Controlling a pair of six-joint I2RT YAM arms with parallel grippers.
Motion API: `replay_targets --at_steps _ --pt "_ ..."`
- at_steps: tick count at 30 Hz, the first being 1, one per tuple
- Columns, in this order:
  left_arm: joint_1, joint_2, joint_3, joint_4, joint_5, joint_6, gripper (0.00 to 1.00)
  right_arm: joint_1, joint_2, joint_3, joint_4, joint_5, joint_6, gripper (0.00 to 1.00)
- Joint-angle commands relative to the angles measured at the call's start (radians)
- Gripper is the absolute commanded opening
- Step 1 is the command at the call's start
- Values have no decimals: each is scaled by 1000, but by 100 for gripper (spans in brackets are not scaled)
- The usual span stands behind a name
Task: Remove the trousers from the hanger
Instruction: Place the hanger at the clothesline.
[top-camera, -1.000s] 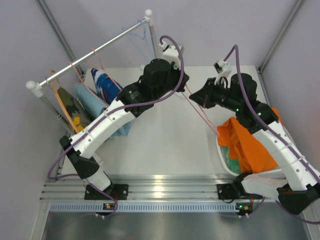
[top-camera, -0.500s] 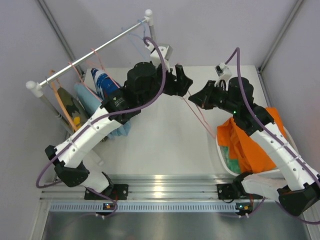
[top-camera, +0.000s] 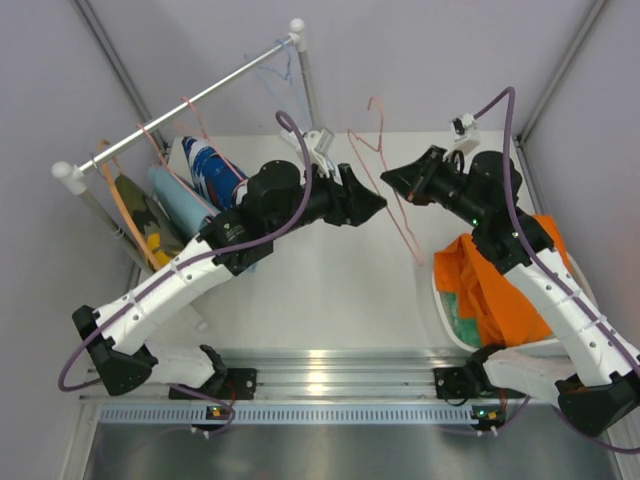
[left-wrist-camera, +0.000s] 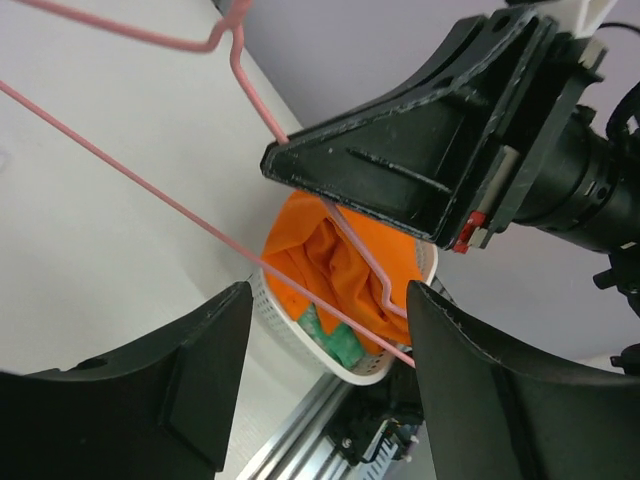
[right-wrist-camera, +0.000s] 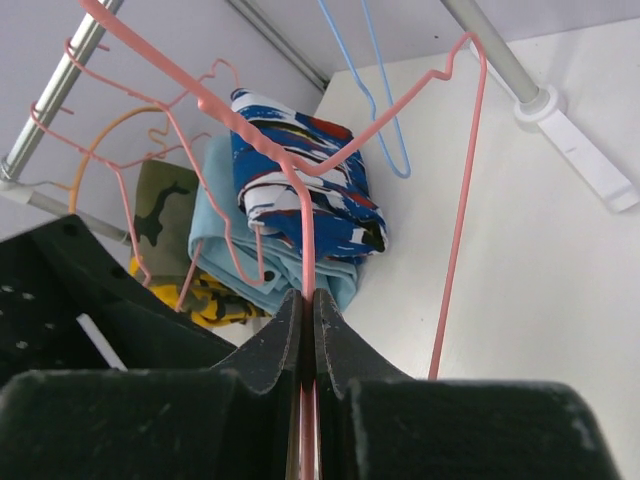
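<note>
Left gripper (top-camera: 368, 205) has opened since 1 s ago and the pink hanger (top-camera: 403, 225) has gone up. Top view: right gripper (top-camera: 392, 180) holds it, orange trousers (top-camera: 500, 285) in basket (top-camera: 443, 312) near right, other trousers (top-camera: 175, 195) on rail (top-camera: 190, 98) far left. L wrist: jaws apart. R wrist: jaws clamped on hanger wire.

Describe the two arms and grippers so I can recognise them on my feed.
Both match: the left arm and right arm have white links, black joints and bases, and a purple cable running along each. The left gripper and right gripper have black, wedge-shaped fingers.
</note>
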Motion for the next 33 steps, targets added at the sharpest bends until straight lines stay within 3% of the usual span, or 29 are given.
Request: replay_targets --at_steps 1,10,18,27,33 --pt "-6 7 -34 153 68 -85 68 -9 -8 0 126 1 42 0" --pt "-15 92 -3 247 90 -106 60 -8 -40 -65 218 35 112 0" --pt "-18 159 5 274 73 -142 43 -8 -59 -78 259 61 129 0" --pt "-21 169 -23 353 104 -134 42 -9 -59 -85 298 77 134 0" --pt "-21 187 -11 379 78 -128 23 -8 -43 -92 313 46 160 0"
